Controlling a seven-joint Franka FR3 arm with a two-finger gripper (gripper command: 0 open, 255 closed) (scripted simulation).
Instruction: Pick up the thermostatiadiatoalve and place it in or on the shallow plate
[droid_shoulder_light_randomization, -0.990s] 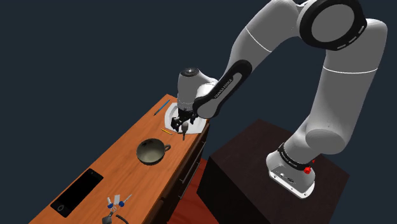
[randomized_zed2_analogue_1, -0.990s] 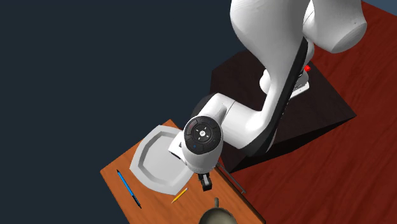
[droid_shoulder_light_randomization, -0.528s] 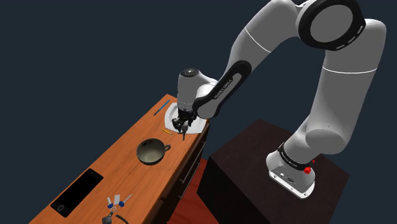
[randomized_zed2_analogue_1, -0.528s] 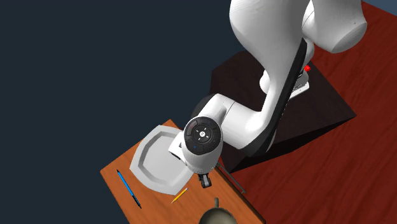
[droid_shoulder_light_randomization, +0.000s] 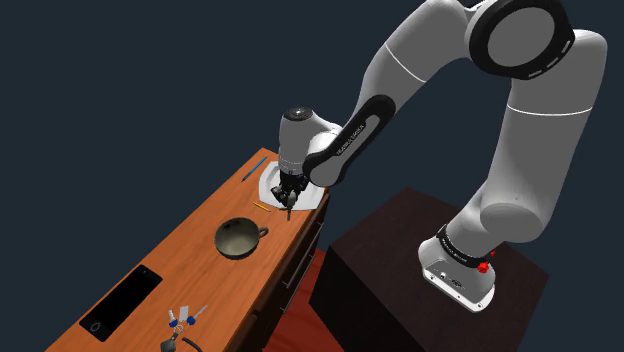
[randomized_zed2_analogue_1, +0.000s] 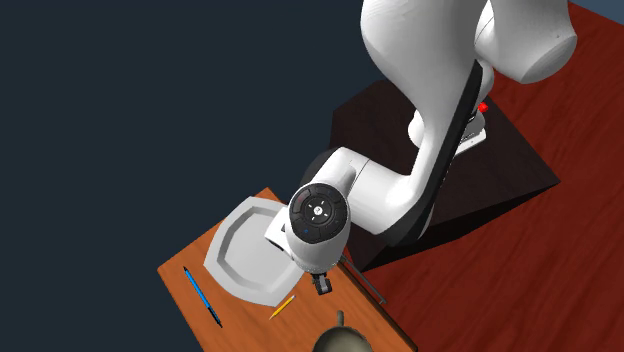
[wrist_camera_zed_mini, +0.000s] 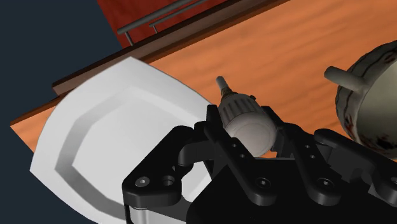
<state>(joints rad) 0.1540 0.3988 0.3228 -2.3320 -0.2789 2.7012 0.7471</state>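
The thermostatic radiator valve (wrist_camera_zed_mini: 245, 121) is a pale ribbed cylinder with a thin stem. It lies on the wooden tabletop (droid_shoulder_light_randomization: 180, 250), just beside the white octagonal shallow plate (wrist_camera_zed_mini: 108, 146). My black gripper (wrist_camera_zed_mini: 253, 137) is shut on the valve, one finger against each side of its body. From the shoulder view the gripper (droid_shoulder_light_randomization: 289, 205) points down at the near edge of the plate (droid_shoulder_light_randomization: 268, 180). In the second exterior view the hand (randomized_zed2_analogue_1: 322, 287) covers the valve, next to the plate (randomized_zed2_analogue_1: 245, 255).
A round handled pot (droid_shoulder_light_randomization: 238, 238) stands close beside the gripper and also appears as the pot (wrist_camera_zed_mini: 369, 102). A yellow pencil (randomized_zed2_analogue_1: 282, 306) and a blue pen (randomized_zed2_analogue_1: 201, 297) lie near the plate. A black phone (droid_shoulder_light_randomization: 120, 302) and keys (droid_shoulder_light_randomization: 183, 318) lie at the table's near end.
The fingers have come together from wide apart and now clasp the valve. The arm has hardly moved.
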